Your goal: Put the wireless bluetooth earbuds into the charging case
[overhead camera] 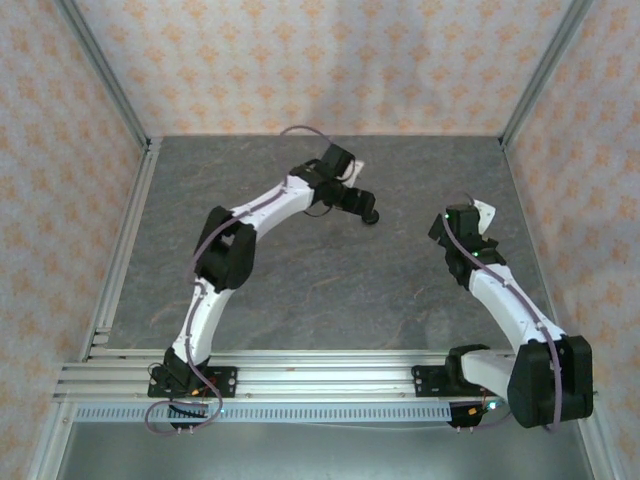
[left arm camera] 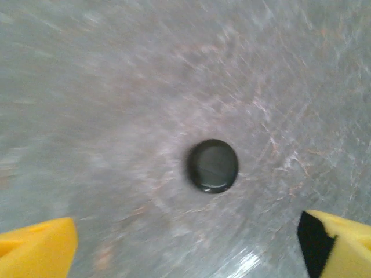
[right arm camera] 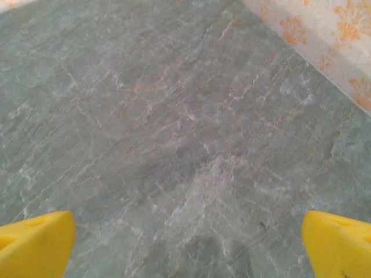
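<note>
Left pincer released: 2 yellow fingertips spread wide at the bottom corners of the left wrist view, grasping nothing. On the grey stone-look worktop, ahead of and between the tips and touching neither, lies 1 small round glossy black disc. View blurred; cannot tell if it is the charging case or an earbud. From the top view the disc sits on the far middle of the worktop, just beside the left pincer's tip. Right pincer also released, tips wide apart, hanging over bare worktop near the patterned right wall, well apart from the disc.
</note>
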Controlling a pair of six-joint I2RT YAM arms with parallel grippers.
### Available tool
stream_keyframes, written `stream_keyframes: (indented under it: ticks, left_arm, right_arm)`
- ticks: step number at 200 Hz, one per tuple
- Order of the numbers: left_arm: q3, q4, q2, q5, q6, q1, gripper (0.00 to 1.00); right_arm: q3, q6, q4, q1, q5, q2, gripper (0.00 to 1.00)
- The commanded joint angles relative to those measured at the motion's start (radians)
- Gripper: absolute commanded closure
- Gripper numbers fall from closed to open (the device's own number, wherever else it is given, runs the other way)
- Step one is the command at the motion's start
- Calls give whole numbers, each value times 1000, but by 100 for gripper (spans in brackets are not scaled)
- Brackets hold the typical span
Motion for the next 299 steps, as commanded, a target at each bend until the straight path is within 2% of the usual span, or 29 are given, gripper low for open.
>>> stream_keyframes:
  ticks: [1,54,77,127,161,188,206,227,299]
  left_arm:
    - [-105,0,-187,-129,100,84,0]
    - [-623,296,-576,-383,154,255,0]
    - [-831,422,-713,-535,166,295,0]
    - [-1247,720,-925,-572,46,399,0]
    - [-1365,781,-954,-571,90,407,0]
    - [-1418,866,-946,-564,139,412,0]
    - [-1436,928,-917,-542,146,430,0]
    - [-1440,997,-864,-507,136,457,0]
    - [-1408,1141,-686,-396,127,511,0]
  right_arm:
    - [-69,-80,256,-8,48,7,1]
    - [-181,-142,616,-8,23,105,1]
    - [-177,-177,627,-8,9,145,1]
    - [-271,-236,847,-31,11,176,1]
    - [-320,-185,999,-111,-47,251,1]
    - [-334,-209,1117,-112,-112,349,1]
    - [-338,-214,1215,-112,-108,424,1]
    - [-282,-218,1056,-113,-137,394,1]
    - [-257,-230,1035,-110,-152,410,1]
